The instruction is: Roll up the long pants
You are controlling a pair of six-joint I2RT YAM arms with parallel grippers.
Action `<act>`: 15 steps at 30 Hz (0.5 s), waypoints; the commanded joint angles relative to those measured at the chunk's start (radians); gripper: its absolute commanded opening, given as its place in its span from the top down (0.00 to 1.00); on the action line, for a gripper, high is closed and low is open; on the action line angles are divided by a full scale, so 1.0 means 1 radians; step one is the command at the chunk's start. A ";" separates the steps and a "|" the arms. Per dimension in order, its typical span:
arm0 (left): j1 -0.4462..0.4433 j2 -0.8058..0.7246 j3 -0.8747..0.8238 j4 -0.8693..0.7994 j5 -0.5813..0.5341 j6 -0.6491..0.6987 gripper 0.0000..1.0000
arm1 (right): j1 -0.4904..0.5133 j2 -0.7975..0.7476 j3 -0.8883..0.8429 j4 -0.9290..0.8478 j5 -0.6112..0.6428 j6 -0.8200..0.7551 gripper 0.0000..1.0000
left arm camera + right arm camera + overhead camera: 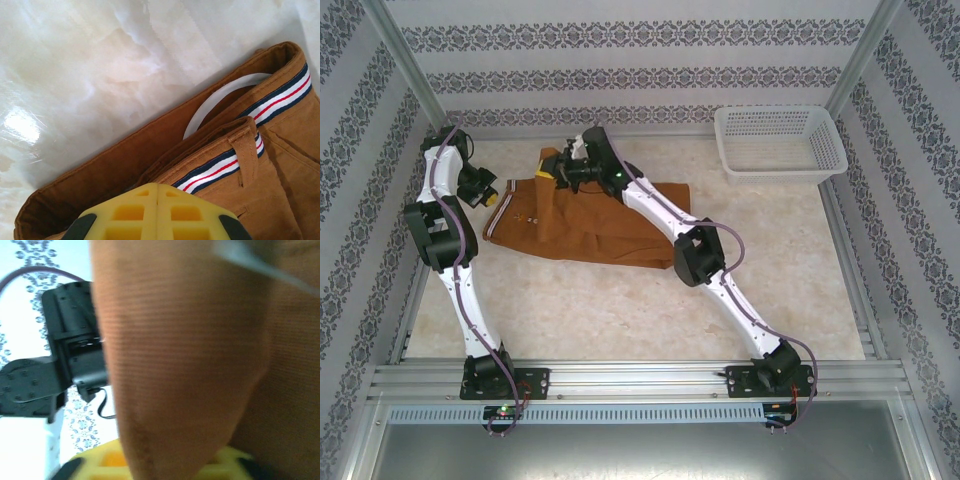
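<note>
The long pants point(590, 220) lie folded and flat on the marble table, rust-brown, at the back left of centre. My right gripper point(558, 172) is over their far left corner, shut on a raised fold of the cloth. In the right wrist view that brown cloth point(190, 365) hangs blurred in front of the yellow fingers point(90, 462). My left gripper point(492, 197) sits at the pants' left edge. Its yellow fingertips point(158, 186) are pressed together with nothing between them, just short of the waistband with its navy, white and red stripe point(225, 167).
A white mesh basket point(778, 140) stands at the back right corner. Patterned walls and metal posts close in the table on three sides. The left arm's dark wrist point(70, 340) is close beside the right gripper. Bare marble point(620, 310) stretches in front of the pants.
</note>
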 commanded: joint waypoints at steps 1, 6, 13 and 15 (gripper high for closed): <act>0.006 -0.012 0.008 -0.005 0.023 0.012 0.77 | 0.002 0.019 0.043 0.066 0.018 0.025 0.34; 0.006 -0.036 0.010 -0.004 0.067 0.015 0.62 | -0.018 0.006 0.048 0.029 0.021 -0.012 0.15; 0.005 -0.120 0.032 -0.040 0.061 0.012 1.00 | -0.090 -0.080 0.048 -0.094 0.013 -0.122 0.16; 0.005 -0.147 0.031 -0.050 0.067 0.015 1.00 | -0.114 -0.105 0.048 -0.143 -0.008 -0.162 0.22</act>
